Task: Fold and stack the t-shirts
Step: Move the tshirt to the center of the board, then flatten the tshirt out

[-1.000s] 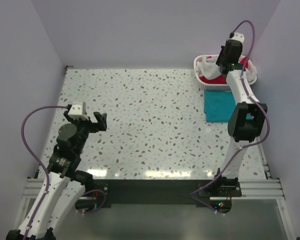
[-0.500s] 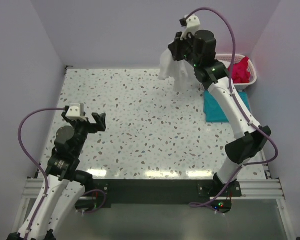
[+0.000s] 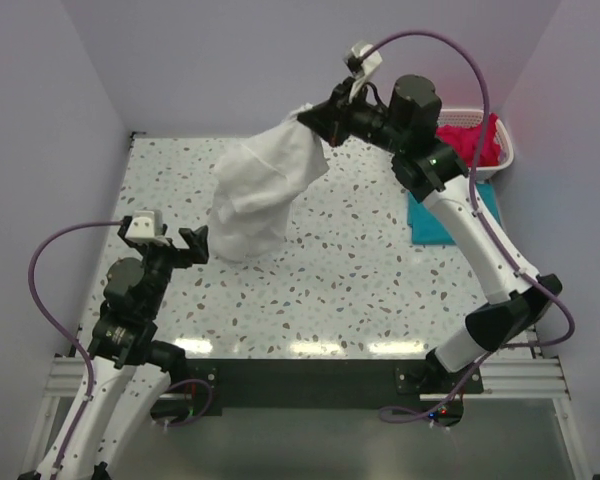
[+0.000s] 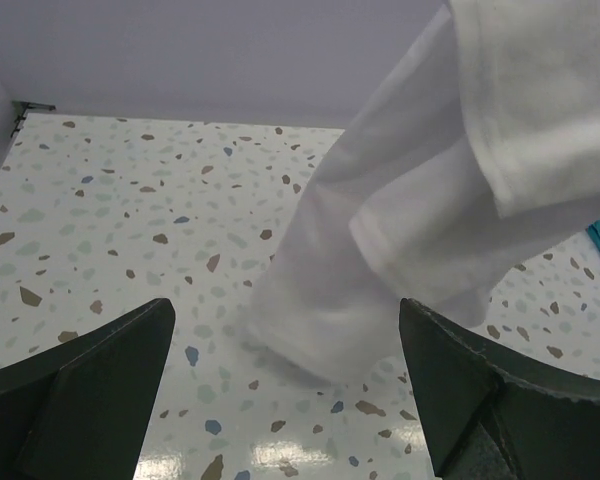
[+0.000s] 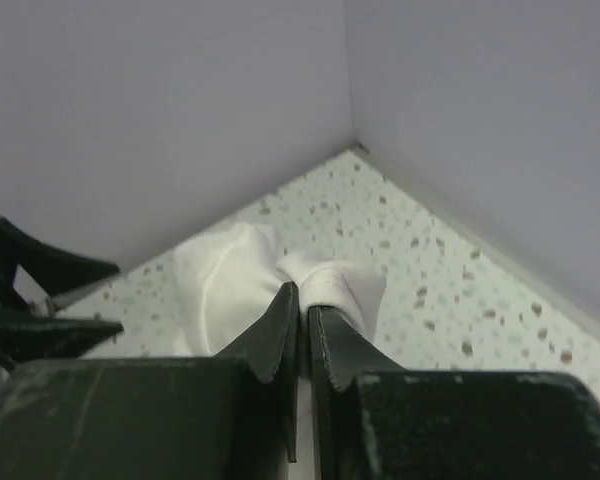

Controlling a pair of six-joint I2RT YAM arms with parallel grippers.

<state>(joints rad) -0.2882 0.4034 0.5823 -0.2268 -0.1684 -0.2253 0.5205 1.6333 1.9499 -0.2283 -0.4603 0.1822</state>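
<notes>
Notably, the right gripper (image 3: 317, 118), pinched shut on one small bunch of the white t-shirt (image 3: 260, 190) hanging over the speckled table (image 3: 380, 290), could have let it slip and land crumpled, while the left gripper (image 3: 168, 242) stood spread wide near its lower end.

- The white t-shirt (image 3: 260, 195) hangs bunched in mid-air, pinched at one top corner by the closed right gripper (image 3: 310, 115). From there it slants down and to the left over the speckled table (image 3: 330, 270) in a long, crumpled drape. I can't tell whether its lower end rests on the surface or hangs clear of it.
- The teal t-shirt (image 3: 427, 224) lies flat on the right side of the table, folded into a neat rectangle just in front of the basket (image 3: 507, 152).
- The red-pink t-shirts (image 3: 475, 140) sit heaped and rumpled in the basket at the far right corner, rising above its rim.
</notes>
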